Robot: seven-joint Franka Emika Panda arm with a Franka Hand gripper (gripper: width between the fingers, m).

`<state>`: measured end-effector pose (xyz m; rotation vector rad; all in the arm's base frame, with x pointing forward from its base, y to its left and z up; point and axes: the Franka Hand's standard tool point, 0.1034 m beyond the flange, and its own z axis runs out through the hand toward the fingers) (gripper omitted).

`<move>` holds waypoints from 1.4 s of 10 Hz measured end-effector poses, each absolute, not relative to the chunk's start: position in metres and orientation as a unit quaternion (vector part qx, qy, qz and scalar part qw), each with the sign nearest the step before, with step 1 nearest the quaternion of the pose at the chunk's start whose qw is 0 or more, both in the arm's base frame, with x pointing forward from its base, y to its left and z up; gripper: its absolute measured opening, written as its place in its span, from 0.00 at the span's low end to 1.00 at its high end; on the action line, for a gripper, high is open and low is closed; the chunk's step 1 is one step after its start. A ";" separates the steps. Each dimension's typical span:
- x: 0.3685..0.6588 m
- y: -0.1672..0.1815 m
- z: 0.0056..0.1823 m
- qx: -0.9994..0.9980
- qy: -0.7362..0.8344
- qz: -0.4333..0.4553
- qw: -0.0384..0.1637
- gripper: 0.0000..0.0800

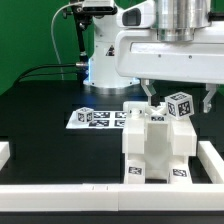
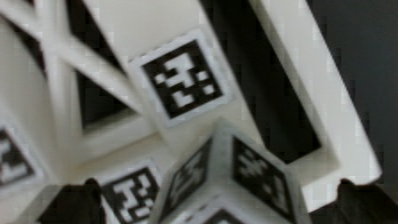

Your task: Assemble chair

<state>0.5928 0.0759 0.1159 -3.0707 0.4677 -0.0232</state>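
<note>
- My gripper (image 1: pixel 179 98) is released, its jaws wide apart on either side of the top tagged piece (image 1: pixel 180 107).
- The chair (image 1: pixel 155 148), partly built, stands near and to the exterior view's right of the marker board (image 1: pixel 98 118).
- If I rise crooked, a finger could snag that piece and tug it loose.

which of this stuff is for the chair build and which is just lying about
for the job: the part-built chair; the open pincer astride its top
just there: the marker board; the white rail at the table edge

Chair (image 2: pixel 182 82) in wrist view blurred, edge-cropped; piece boundaries seemingly indistinct
</note>
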 end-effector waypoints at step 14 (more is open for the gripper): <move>0.594 0.090 0.116 -0.893 0.449 -0.006 0.021 0.35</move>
